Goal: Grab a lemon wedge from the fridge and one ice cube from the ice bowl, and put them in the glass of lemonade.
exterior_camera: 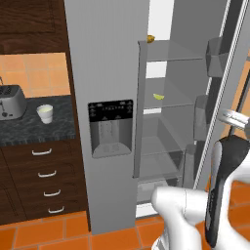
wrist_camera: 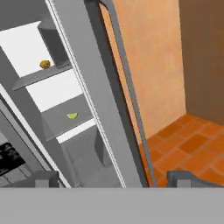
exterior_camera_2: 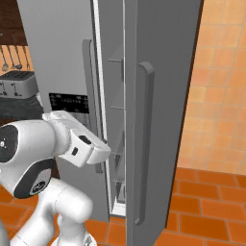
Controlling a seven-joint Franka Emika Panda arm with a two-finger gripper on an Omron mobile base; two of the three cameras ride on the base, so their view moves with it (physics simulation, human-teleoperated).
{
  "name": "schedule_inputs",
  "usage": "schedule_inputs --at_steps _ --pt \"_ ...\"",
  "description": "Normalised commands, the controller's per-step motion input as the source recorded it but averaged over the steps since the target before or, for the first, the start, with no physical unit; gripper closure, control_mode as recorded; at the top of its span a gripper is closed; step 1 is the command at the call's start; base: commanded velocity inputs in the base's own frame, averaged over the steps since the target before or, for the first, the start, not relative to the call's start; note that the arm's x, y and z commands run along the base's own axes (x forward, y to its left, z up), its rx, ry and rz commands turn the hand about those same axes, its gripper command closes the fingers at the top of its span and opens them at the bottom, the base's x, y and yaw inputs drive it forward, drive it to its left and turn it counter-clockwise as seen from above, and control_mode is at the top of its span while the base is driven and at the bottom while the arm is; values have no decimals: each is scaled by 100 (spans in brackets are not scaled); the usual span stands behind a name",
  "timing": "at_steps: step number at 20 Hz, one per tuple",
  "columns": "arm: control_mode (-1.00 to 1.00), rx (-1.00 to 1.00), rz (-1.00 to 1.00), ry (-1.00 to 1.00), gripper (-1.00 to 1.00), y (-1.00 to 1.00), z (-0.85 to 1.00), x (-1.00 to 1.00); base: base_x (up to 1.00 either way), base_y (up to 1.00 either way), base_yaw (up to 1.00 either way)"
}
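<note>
- Hand view: the lemon wedge (wrist_camera: 72, 116) is a tiny yellow-green crescent, lying flat on a grey shelf (wrist_camera: 65, 119) inside the open fridge (wrist_camera: 26, 131).
- The fingers (wrist_camera: 47, 178) stand wide apart, holding nothing, well short of the wedge, which sits up and between them, nearer the left tip.
- Left base view: the wedge (exterior_camera: 158, 96) rests on the middle shelf; the glass of lemonade (exterior_camera: 45, 114) waits on the dark surface (exterior_camera: 29, 128) beside the toaster (exterior_camera: 10, 102).

floor (exterior_camera: 44, 234): orange tile, 6 o'clock | wall (exterior_camera_2: 216, 81): orange tile, 3 o'clock | drawers (exterior_camera: 46, 180): dark wood, 8 o'clock | toaster (exterior_camera: 10, 102): 9 o'clock on dark counter (exterior_camera: 29, 128)
</note>
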Motion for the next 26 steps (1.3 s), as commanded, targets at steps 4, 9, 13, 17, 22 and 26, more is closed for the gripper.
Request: schedule_inputs --at_steps 4,9,13,17,22,26 --pt "-100 -49 0 -2 -100 100 4 25 0 0 0" --pt "-100 -52 0 35 -100 70 18 55 0 0 0" --pt "-100 -47 0 69 -100 26 -14 60 0 0 0" --pt "-100 -23 0 50 -100 -16 -33 37 0 0 0" --pt "-100 -2 0 3 -100 -19 -42 1 0 0 0" --pt "-100 -7 0 -2 -100 0 -58 35 0 0 0"
